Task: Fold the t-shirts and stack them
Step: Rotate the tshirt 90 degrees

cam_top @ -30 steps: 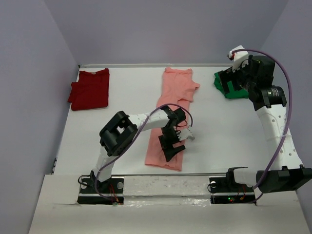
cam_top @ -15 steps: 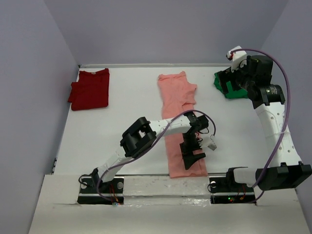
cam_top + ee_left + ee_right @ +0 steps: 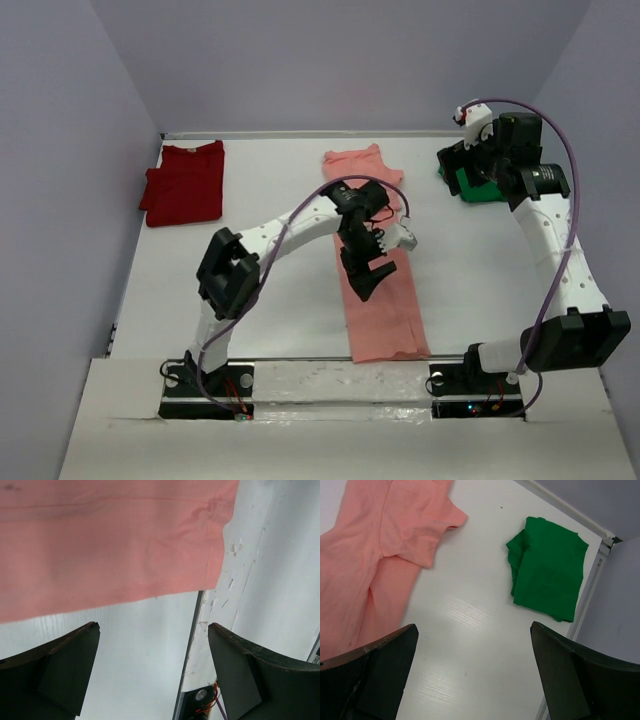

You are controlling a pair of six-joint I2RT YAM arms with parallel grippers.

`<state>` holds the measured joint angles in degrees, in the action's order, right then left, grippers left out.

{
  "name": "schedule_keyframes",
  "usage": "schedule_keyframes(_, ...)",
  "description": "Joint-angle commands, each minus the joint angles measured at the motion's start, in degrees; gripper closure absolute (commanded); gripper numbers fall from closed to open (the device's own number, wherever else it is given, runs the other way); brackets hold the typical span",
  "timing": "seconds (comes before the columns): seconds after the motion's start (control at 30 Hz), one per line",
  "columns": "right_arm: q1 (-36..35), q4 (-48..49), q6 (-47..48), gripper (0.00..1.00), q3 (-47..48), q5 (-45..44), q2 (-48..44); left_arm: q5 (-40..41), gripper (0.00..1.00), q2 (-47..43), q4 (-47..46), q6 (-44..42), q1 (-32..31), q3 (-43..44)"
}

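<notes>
Down the desk's middle, from far edge to near edge, your pink t-shirt (image 3: 385,320) lies long and narrow. Your left gripper (image 3: 152,665) hovers above it, fingers spread and empty. Your right gripper (image 3: 472,670), also spread and empty, is raised near the folded green t-shirt (image 3: 547,567) at the far right corner. The red t-shirt (image 3: 185,180) sits far left.

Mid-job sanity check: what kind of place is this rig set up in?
Probably a lab test cell: white table boxed in by plain lavender walls, left arm and right arm bolted at its near edge.
</notes>
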<state>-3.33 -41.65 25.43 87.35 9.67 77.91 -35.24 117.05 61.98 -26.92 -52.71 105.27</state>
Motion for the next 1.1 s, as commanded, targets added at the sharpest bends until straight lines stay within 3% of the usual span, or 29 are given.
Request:
schedule_keyframes(0.0,0.5,0.3,-2.0,0.0,2.4,3.9,2.9,2.5,0.01,-9.0,-1.7,3.3,5.9,-4.5)
schedule_keyframes(0.1,0.5,-2.5,-3.4,0.0,4.0,11.1,9.8,0.6,0.01,-10.9,-5.0,4.7,15.2,-3.9)
schedule_keyframes(0.2,0.0,-9.6,-3.4,0.0,9.2,18.4,20.2,5.1,0.01,-11.2,-10.1,7.8,22.8,-3.5)
schedule_keyframes(0.33,-1.9,-12.0,-2.8,0.0,16.2,16.7,30.9,12.1,0.01,-9.7,-13.6,8.9,28.1,-5.4)
schedule_keyframes(0.43,-3.9,-15.5,-0.4,0.0,23.7,15.8,41.3,13.0,0.01,-10.7,-15.7,9.5,31.6,-9.0)
schedule_keyframes(0.7,-9.3,-20.8,1.7,0.0,41.7,12.8,53.1,14.9,0.01,-12.8,-17.1,9.3,33.3,-12.3)
schedule_keyframes(1.07,-15.0,-16.2,3.9,0.0,38.5,16.7,53.6,15.1,0.01,-11.3,-17.5,9.6,33.5,-12.3)
